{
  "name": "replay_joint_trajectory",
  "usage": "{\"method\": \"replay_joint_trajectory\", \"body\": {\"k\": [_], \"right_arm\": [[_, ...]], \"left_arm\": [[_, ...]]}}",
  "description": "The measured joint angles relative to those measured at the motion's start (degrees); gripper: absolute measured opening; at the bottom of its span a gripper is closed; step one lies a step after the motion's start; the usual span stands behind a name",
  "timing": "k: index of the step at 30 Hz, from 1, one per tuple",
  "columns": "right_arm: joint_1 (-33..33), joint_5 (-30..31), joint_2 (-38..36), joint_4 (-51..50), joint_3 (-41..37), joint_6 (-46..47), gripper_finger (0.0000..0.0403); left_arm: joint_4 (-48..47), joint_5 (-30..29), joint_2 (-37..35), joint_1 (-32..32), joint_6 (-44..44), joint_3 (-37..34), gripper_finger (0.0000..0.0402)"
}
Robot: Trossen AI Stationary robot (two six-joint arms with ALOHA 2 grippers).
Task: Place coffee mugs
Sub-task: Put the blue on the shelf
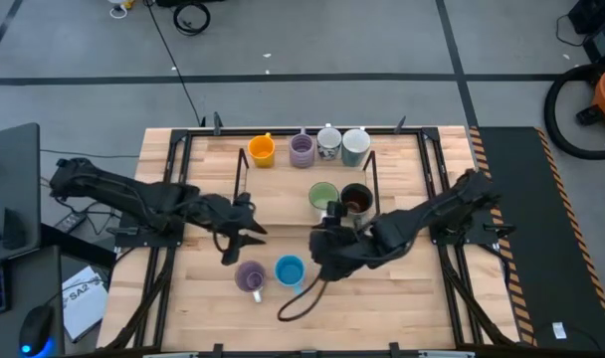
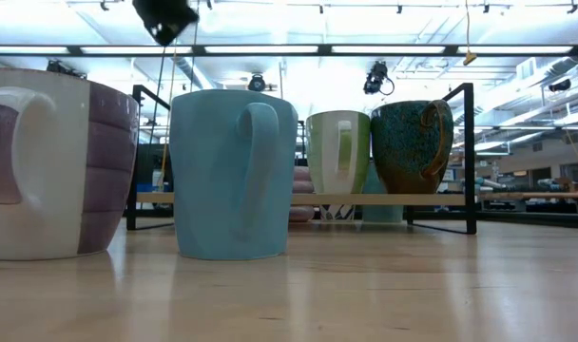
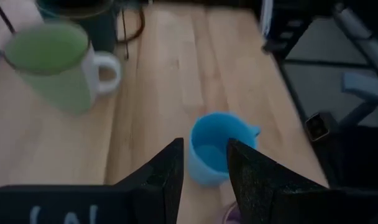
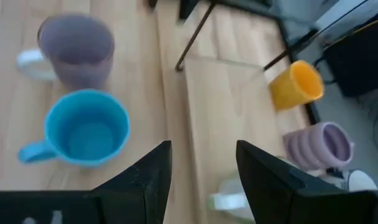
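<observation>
Two coffee mugs stand on the table near its front edge: a lavender one (image 1: pixel 250 276) (image 4: pixel 77 50) and a blue one (image 1: pixel 290 270) (image 3: pixel 217 146) (image 4: pixel 86 127). A light green mug (image 1: pixel 322 196) (image 3: pixel 52 62) and a dark mug (image 1: pixel 356 199) stand on the rack's wooden shelf. Orange (image 1: pixel 262 150), lavender (image 1: pixel 302 149), white patterned (image 1: pixel 328 144) and pale (image 1: pixel 355 146) mugs line its far edge. My left gripper (image 1: pixel 245 237) (image 3: pixel 204 171) hovers open, left of and above the blue mug. My right gripper (image 1: pixel 322 246) (image 4: pixel 204 168) hovers open, right of the blue mug.
A black wire rack (image 1: pixel 241 169) frames the raised wooden shelf (image 2: pixel 384 199) across the table's middle and far part. A dark cable (image 1: pixel 298 298) hangs in a loop from my right gripper. Bare wood lies at the near left and near right.
</observation>
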Motion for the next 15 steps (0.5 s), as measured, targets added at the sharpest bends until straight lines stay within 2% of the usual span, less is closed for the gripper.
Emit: {"method": "replay_joint_trajectory", "body": {"k": [4, 7, 11, 15], "right_arm": [[0.32, 3.48, -6.34, 10.36, -10.49, -1.73, 0.0185], [0.22, 3.91, -10.52, 19.34, -18.35, -4.83, 0.0185], [0.19, 6.62, -15.18, 29.85, -27.43, -10.22, 0.0185], [0.55, 10.81, -19.27, 39.36, -35.25, -15.56, 0.0185]], "left_arm": [[0.59, 0.02, 4.56, -0.02, -2.17, -0.05, 0.0151], [1.03, 0.05, 7.8, -0.02, -3.84, 1.02, 0.0174], [-0.36, 0.68, 12.49, -0.02, -6.99, 4.52, 0.0199], [-4.07, 2.45, 18.0, 0.11, -11.29, 8.81, 0.0205]]}}
